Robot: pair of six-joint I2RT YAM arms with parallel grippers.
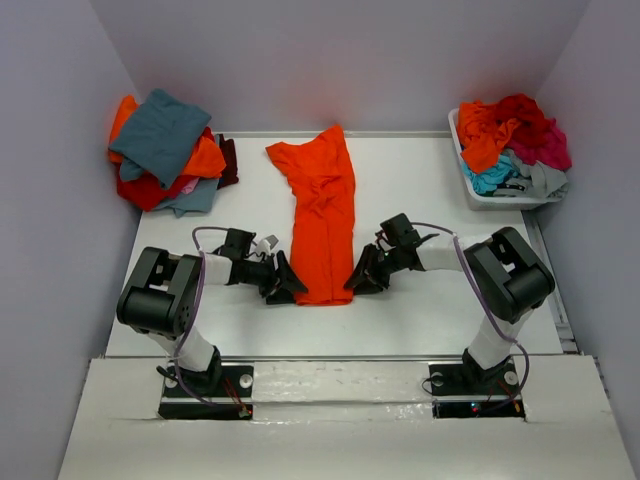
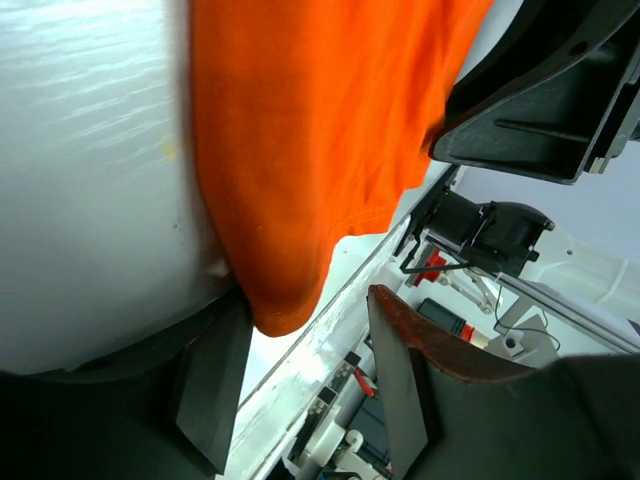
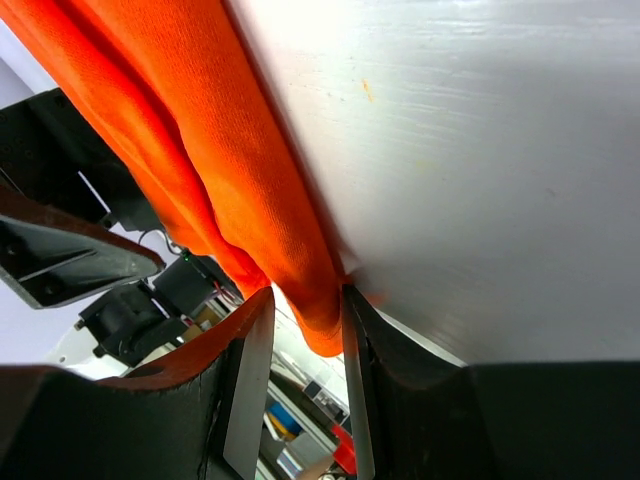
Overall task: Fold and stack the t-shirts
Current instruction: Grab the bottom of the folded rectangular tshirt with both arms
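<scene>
Shirt in hand: the orange shirt (image 1: pixel 322 215). It lies as one long thin strip in the middle of the table (image 1: pixel 430 200), running from 12 o'clock down to 6 o'clock. The sides look folded in already, so the step now looks like the fold end to end.

The left gripper (image 1: pixel 285 283) sits at the strip's 7 o'clock corner. Its fingers (image 2: pixel 400 370) are wide apart. The cloth corner hangs between them, against only one, so it grips nothing. The right gripper (image 1: pixel 360 277) sits at the 5 o'clock corner, and its fingers are part open around that corner, not yet pinching it.

Next, I think each one must close on its corner. Then both should lift and carry the near end toward 12 o'clock, staying level.

Other shirts (image 1: pixel 165 150) are piled at 10 o'clock. More fill a white bin (image 1: pixel 490 200) at 2 o'clock.
</scene>
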